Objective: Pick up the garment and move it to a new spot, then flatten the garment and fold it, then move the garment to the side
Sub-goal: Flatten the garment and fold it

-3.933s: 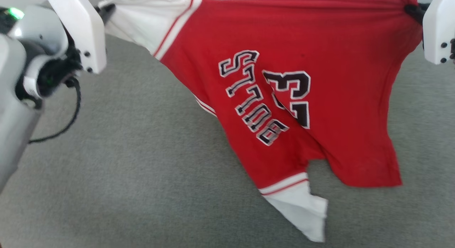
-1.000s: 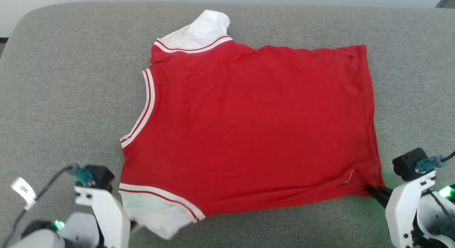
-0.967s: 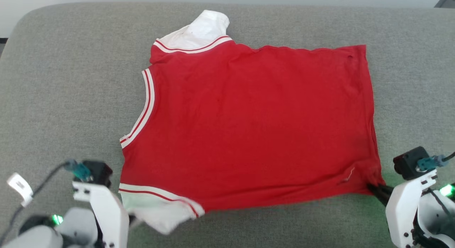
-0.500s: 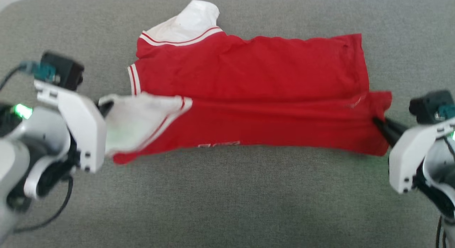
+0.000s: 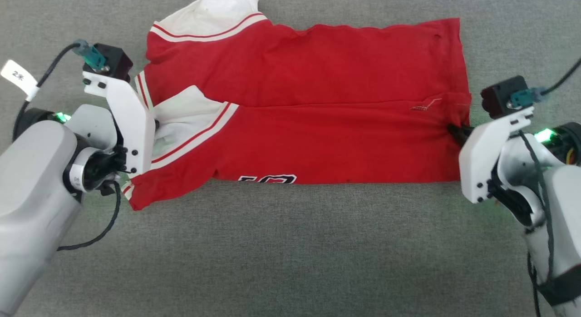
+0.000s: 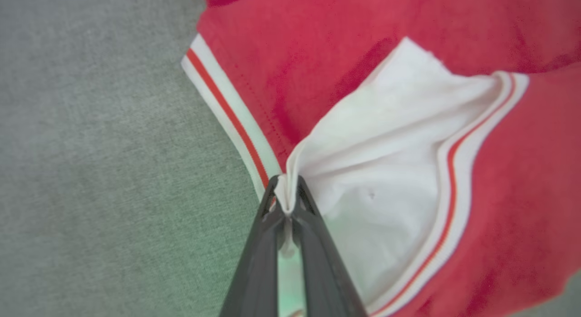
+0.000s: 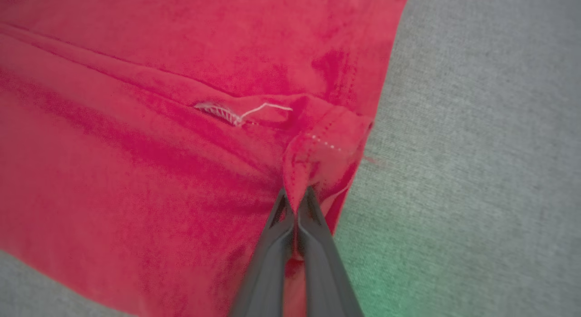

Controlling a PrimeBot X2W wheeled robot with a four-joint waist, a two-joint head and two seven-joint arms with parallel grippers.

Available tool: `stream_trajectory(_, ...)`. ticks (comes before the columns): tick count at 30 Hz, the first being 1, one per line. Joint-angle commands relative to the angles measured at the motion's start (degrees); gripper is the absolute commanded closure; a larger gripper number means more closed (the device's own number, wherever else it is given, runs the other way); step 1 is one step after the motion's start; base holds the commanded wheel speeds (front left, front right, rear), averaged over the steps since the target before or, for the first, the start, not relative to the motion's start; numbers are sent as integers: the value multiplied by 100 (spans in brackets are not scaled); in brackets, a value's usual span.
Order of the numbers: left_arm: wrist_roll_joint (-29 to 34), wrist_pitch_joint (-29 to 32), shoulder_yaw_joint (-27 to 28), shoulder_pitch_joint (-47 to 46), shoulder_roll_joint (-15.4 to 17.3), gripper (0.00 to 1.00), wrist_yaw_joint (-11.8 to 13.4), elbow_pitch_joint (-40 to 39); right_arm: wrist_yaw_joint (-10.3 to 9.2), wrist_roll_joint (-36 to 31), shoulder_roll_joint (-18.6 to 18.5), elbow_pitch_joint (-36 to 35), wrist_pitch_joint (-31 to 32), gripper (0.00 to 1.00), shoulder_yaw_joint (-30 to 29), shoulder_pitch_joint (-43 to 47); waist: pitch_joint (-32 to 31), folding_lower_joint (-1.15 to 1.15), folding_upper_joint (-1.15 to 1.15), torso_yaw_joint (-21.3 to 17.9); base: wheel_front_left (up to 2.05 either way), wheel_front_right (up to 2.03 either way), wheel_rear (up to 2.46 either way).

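Garment (image 5: 317, 67) lies on the grey surface (image 5: 290, 253), its near half now folded over (flat earlier). Left hand (image 6: 286, 196) clamped on white sleeve (image 6: 386, 162), right hand (image 7: 297, 199) on hem corner (image 7: 327, 144); first fold judged nearly complete.

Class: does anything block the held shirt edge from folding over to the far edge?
Nothing visible does: left gripper and right gripper pinch the garment, whose far half lies bare on the grey cushion.
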Motion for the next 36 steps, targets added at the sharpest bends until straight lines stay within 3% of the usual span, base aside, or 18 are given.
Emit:
stream_trajectory(1, -34, 18, -29, -103, -78, 100, -85, 248, -4, 49, 48, 161, -40, 100, 59, -136, 39, 0, 0, -32, 0, 0, 0)
stream_trajectory(4, -125, 101, -89, -178, -279, 100, -236, 847, -4, 44, 96, 494, -51, 100, 203, -321, 66, 0, 0, -48, 0, 0, 0)
stream_trajectory(5, -193, 104, -65, -191, -347, 99, -269, 1008, -4, 71, 118, 572, -66, 93, 228, -375, 70, 0, 0, -50, 0, 0, 0)
stream_trajectory(6, -189, 88, -51, -223, -397, 71, -290, 1141, -3, 84, 125, 634, -48, 85, 251, -413, 69, 0, 0, -53, 0, 0, 0)
stream_trajectory(8, -182, 50, -24, -340, -437, 39, -297, 1347, -3, 130, 93, 669, -30, 32, 360, -483, 55, 0, 0, -52, 0, 0, 0)
stream_trajectory(9, -226, 37, 19, -376, -466, 0, -279, 1406, -3, 161, 73, 657, -47, 0, 387, -500, 43, 0, 0, -49, 0, 0, 0)
stream_trajectory(13, -155, -59, 42, -528, -424, 0, -345, 1339, -3, 212, -14, 458, -168, 0, 298, -434, -32, 0, 0, -25, 0, 0, 0)
stream_trajectory(19, -85, -46, 101, -407, -124, 0, -97, 783, -3, 133, -58, -86, -461, 0, -137, -78, -159, 0, 0, 15, 0, 0, 0)
stream_trajectory(25, -212, 177, 183, 67, 325, 0, 409, -342, -3, -126, 129, -709, -942, 0, -671, 432, -275, 0, 0, -8, 0, 0, 0)
stream_trajectory(36, -543, 534, 311, 1409, 1243, 0, 1586, -2271, -3, -916, 894, -1611, -2098, 0, -1440, 1180, -299, 0, 0, -223, 0, 0, 0)
